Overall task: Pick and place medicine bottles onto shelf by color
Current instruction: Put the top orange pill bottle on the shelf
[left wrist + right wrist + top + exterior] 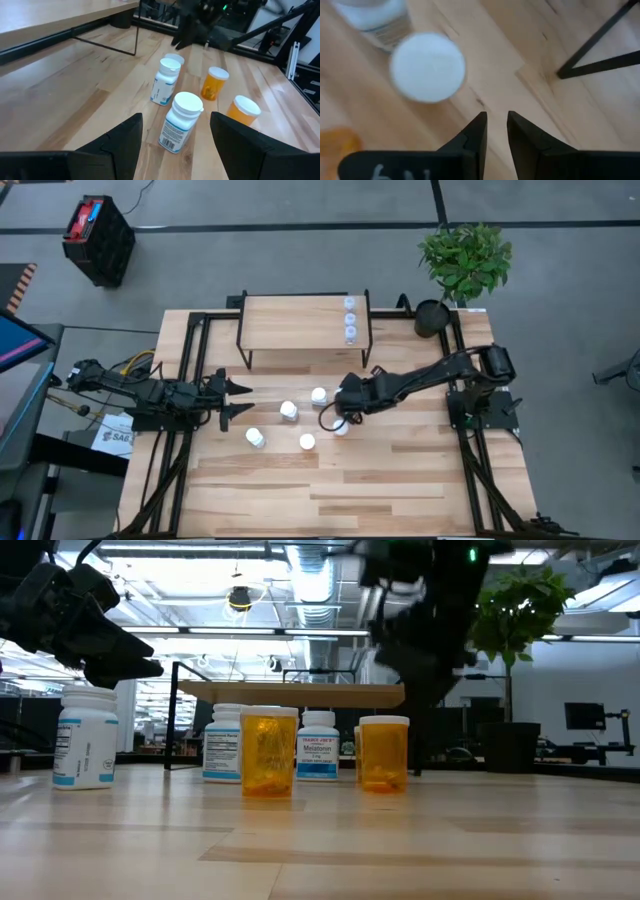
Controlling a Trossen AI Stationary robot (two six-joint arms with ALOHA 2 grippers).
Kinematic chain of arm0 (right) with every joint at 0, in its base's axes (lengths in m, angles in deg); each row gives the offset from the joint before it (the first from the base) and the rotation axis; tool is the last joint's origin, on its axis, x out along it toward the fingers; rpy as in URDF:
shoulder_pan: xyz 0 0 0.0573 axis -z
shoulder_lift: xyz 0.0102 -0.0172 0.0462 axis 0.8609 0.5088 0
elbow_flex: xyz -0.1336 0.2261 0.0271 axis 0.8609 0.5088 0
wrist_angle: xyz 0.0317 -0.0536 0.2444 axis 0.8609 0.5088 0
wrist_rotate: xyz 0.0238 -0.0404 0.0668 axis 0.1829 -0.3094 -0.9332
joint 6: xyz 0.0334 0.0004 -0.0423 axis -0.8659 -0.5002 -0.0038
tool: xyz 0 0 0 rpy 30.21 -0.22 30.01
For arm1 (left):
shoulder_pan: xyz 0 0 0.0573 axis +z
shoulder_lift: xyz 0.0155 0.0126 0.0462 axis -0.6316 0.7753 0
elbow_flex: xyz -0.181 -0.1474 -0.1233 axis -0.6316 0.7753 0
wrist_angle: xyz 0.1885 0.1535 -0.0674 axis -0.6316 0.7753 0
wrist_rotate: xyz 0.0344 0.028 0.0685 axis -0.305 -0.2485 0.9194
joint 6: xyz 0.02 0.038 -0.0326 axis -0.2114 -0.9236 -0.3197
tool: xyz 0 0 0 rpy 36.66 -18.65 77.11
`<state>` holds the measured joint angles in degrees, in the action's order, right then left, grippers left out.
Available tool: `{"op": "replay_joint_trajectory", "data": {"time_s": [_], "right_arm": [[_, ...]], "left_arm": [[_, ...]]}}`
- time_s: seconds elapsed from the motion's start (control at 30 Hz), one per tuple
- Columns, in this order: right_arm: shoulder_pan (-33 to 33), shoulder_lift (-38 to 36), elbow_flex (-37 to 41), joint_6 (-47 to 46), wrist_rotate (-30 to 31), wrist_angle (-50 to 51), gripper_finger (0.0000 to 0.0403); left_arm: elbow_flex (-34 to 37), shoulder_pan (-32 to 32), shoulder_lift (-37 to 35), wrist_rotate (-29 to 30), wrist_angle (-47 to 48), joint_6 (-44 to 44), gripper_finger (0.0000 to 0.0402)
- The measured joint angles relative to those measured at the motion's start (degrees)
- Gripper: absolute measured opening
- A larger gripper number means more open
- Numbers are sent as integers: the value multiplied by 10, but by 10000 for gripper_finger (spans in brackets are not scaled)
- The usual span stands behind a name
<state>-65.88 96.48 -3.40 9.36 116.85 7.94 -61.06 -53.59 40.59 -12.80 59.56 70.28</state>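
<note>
Six medicine bottles stand upright on the table: three white ones (85, 735) (225, 743) (318, 745) and three orange ones (268, 752) (383, 752), all with white caps. Three clear bottles (350, 318) stand in a row on the right end of the shelf (300, 325). My right gripper (335, 412) hangs shut above the table, slanting down, among the bottles, beside a white cap (427, 67), with nothing between its fingers. My left gripper (235, 400) waits open at the table's left, pointing at the bottles.
The shelf's thin black legs (600, 55) stand just beyond my right gripper. A potted plant (462, 265) sits at the table's far right corner. Bare wood lies along the near half of the table (380, 490).
</note>
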Motion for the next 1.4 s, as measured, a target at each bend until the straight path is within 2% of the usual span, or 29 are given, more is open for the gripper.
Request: {"op": "replay_joint_trajectory", "data": {"time_s": [0.23, 0.37, 0.47, 0.6, 0.7, 0.83, 0.93, 1.03, 1.27, 1.4], "right_arm": [[-44, 0, -144, 1, 0, 216, 91], [-99, -21, -213, -49, 62, 340, 91], [-151, -69, -217, -108, 125, 367, 91], [-224, -137, -181, -174, 227, 373, 91], [-260, -176, -157, -199, 258, 367, 91], [-277, -197, -147, -208, 242, 346, 91], [-275, -198, -147, -153, 202, 325, 91], [-266, -195, -147, -106, 202, 309, 91], [-231, -171, -147, -124, 195, 307, 92], [-204, -146, -147, -85, 134, 298, 99]], "left_arm": [[0, 0, 0, 0, 0, -13, 222], [0, 0, 0, 0, 0, -13, 222], [0, 0, 0, 0, 0, -14, 222], [0, 0, 0, 0, 0, -14, 222], [0, 0, 0, 0, 1, -14, 222], [-1, 0, 0, 0, 5, -14, 222], [-1, 0, 0, 0, 5, -14, 222], [-1, 0, 0, 0, 5, -14, 222], [-1, 0, 0, 0, 6, -14, 222], [-1, 0, 0, 0, 6, -14, 222]]}}
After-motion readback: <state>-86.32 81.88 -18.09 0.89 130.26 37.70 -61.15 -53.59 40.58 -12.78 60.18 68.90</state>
